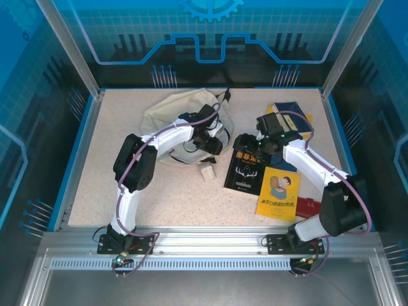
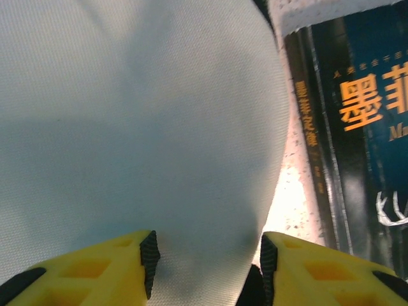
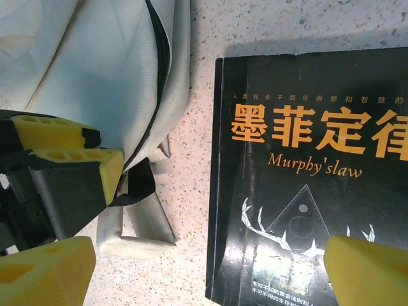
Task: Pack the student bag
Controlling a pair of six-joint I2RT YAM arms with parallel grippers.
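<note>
1. From above, the student bag (image 1: 182, 115) lies slumped toward the back of the table (image 1: 127, 185), left of centre. The left gripper (image 1: 212, 141) is down at the bag's right edge. The right gripper (image 1: 247, 145) hangs over the top end of a black book (image 1: 245, 171) lying just beside the bag. A yellow book (image 1: 278, 194) sits by that one, and a blue book (image 1: 290, 109) lies farther back.
2. On the left wrist camera, the student bag (image 2: 127, 127) bulges up between the yellow fingers (image 2: 95, 274). The jaws stand part-way apart, and I can't tell whether they are pinching the cloth. The black book (image 2: 357, 127) lies off to the right.
3. On the right wrist camera, the right gripper (image 3: 204, 280) is spread wide and holds nothing, hovering over the near corner of the black book (image 3: 306, 178). The student bag (image 3: 95, 64) fills the upper left, its black zip showing. The left gripper (image 3: 105, 148) is against the bag's edge.
</note>
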